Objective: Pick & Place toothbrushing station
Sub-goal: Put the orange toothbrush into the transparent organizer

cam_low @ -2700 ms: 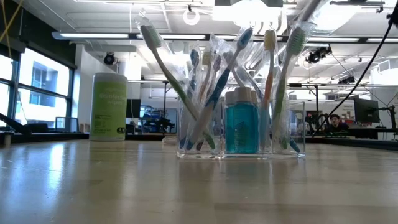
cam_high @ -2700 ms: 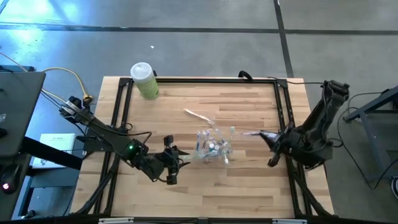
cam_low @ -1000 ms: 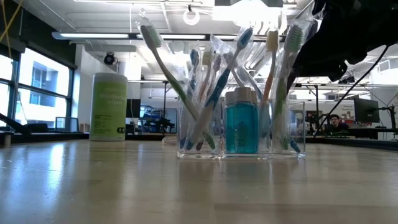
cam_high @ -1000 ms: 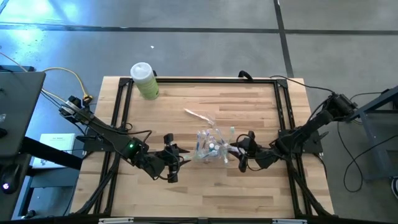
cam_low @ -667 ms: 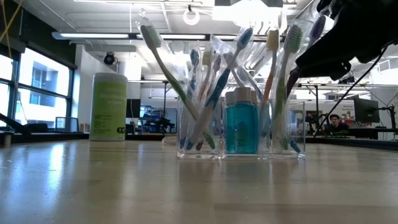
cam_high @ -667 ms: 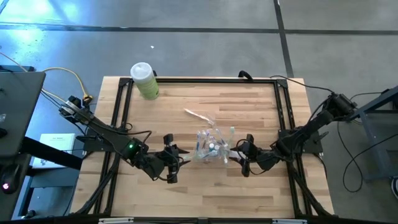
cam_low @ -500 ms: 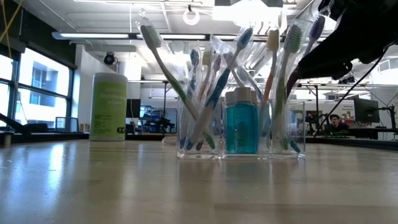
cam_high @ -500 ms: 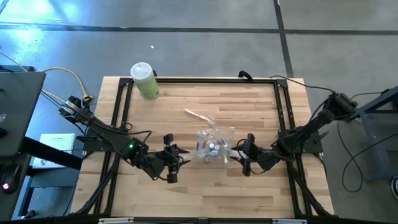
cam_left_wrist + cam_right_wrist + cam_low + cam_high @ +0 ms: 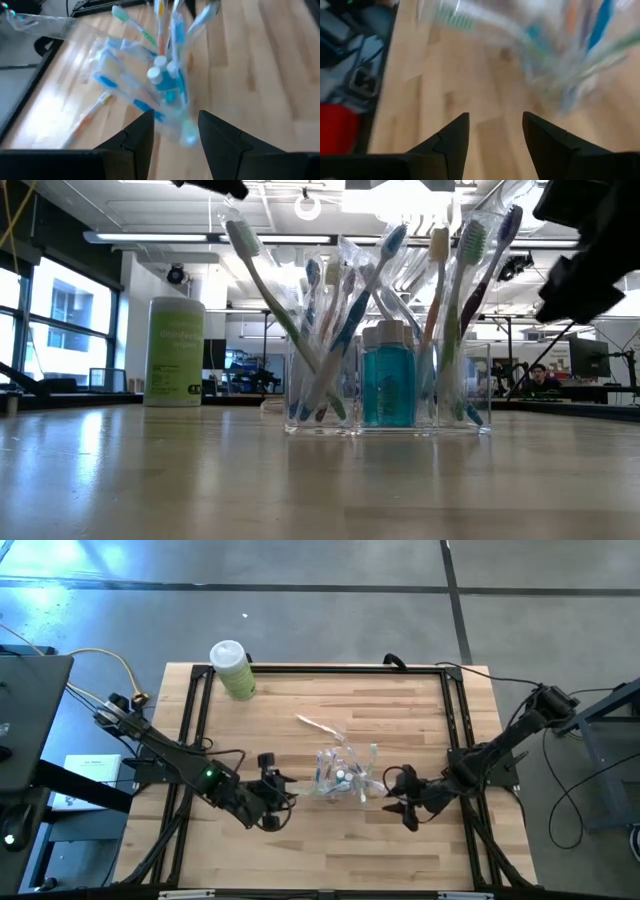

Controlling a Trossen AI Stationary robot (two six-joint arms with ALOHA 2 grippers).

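A clear holder (image 9: 345, 778) stands in the middle of the table on its flat base (image 9: 388, 427). It holds several toothbrushes, some in clear wrappers, and a blue bottle (image 9: 388, 385). A purple toothbrush (image 9: 503, 235) leans in its right compartment, head up. My right gripper (image 9: 394, 799) is open and empty just right of the holder; it shows dark at the low view's upper right (image 9: 585, 255). My left gripper (image 9: 286, 790) is open and empty just left of the holder, which fills its wrist view (image 9: 165, 80).
A wrapped toothbrush (image 9: 320, 727) lies flat on the wood beyond the holder. A green canister (image 9: 232, 670) stands at the far left corner. A black frame (image 9: 455, 730) runs along the table's sides. Bare wood lies near the front edge.
My right gripper has let go of the purple toothbrush, which now leans in the holder's right compartment. The gripper has drawn back from the holder toward the table's near right. My left gripper has shifted a little and now shows at the low view's top left.
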